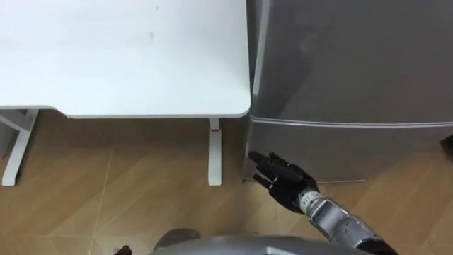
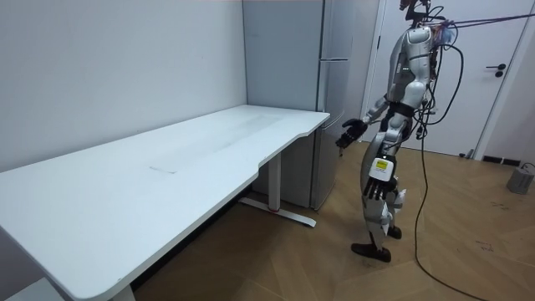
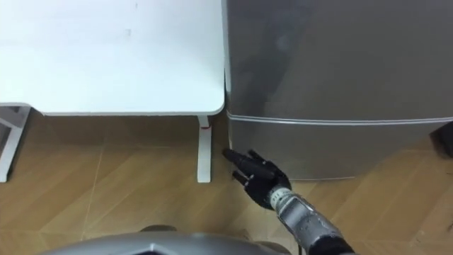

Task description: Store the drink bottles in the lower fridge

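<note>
Beside the white worktop (image 1: 127, 64), our right hand (image 1: 287, 180) reaches, fingers straight and apart, toward the closed fridge (image 1: 354, 71); no drinks near.

Long white desk (image 2: 167, 167) with white legs along a plain pale wall (image 2: 109, 67). Wood-pattern floor (image 2: 468, 234). White door (image 2: 493, 75) at back, small bin (image 2: 522, 178) beside it.

The fridge (image 1: 354, 78) is cut off at the right edge.
</note>
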